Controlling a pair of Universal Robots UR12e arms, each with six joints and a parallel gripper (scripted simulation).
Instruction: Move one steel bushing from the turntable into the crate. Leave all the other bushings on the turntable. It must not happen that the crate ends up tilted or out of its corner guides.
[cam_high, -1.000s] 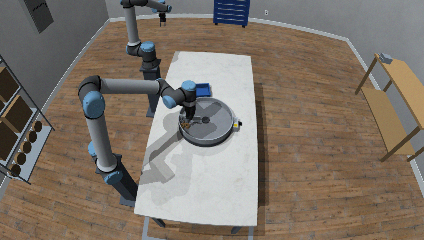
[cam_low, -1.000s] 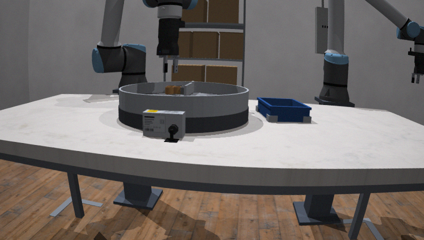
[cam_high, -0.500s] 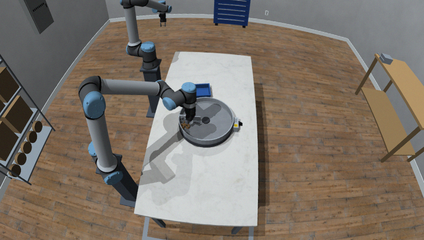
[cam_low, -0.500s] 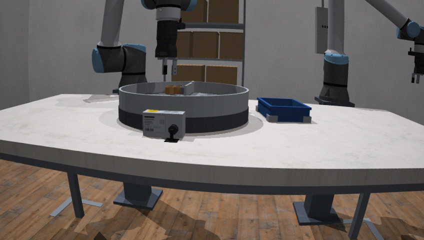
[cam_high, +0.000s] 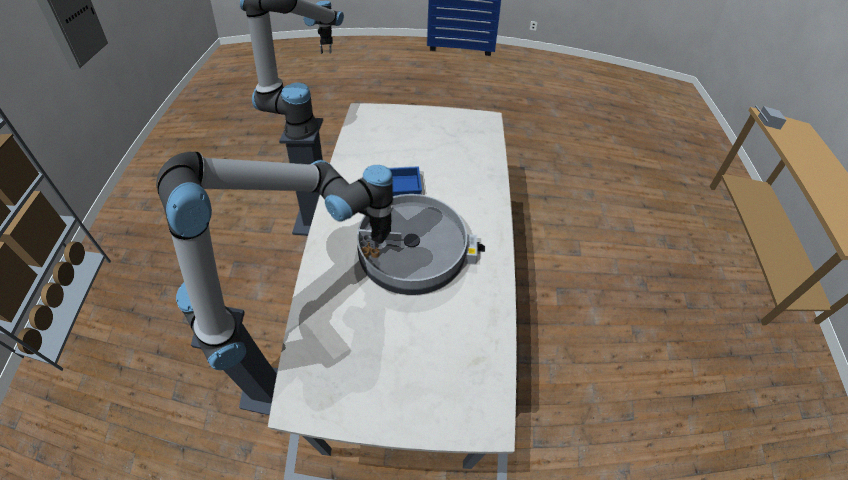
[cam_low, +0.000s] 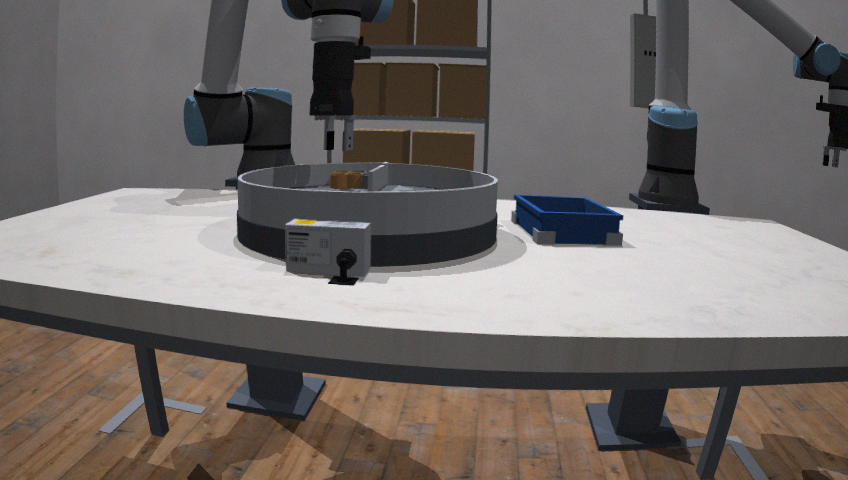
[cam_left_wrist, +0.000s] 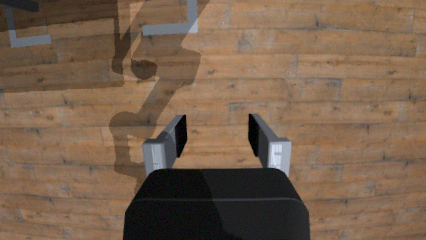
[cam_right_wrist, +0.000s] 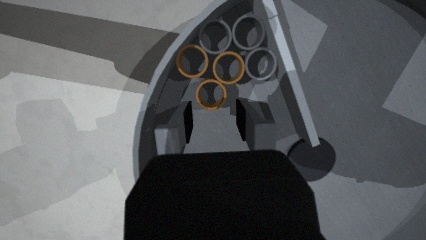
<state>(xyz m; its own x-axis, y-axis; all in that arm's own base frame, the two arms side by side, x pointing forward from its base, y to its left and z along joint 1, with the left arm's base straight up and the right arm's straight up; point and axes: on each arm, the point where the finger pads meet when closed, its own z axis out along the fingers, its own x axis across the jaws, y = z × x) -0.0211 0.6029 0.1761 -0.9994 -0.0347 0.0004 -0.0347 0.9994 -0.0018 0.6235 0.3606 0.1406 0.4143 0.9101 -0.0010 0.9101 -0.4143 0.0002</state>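
The grey round turntable (cam_high: 411, 285) (cam_low: 368, 208) (cam_right_wrist: 137, 145) holds three steel bushings, one (cam_right_wrist: 201, 36) beside two more (cam_right_wrist: 264, 32) (cam_right_wrist: 276, 63), standing upright in a cluster with three copper-coloured bushings (cam_right_wrist: 192, 76) (cam_right_wrist: 228, 82) (cam_right_wrist: 211, 108). My right gripper (cam_low: 338, 147) (cam_right_wrist: 214, 112) is open and empty above the turntable; in the right wrist view the nearest copper-coloured bushing lies just beyond its fingertips, with the steel ones further off. My left gripper (cam_high: 325, 49) (cam_low: 831, 163) (cam_left_wrist: 217, 127) is open and empty over the floor. The blue crate (cam_high: 406, 181) (cam_low: 571, 228) sits level between its grey corner guides (cam_low: 544, 237).
A grey divider wall (cam_low: 378, 177) (cam_right_wrist: 296, 85) runs from the turntable's rim towards its dark hub (cam_right_wrist: 320, 162), close beside the steel bushings. A raised rim surrounds the turntable. A control box (cam_high: 472, 249) (cam_low: 327, 246) stands against its outer side. The crate is beside the turntable.
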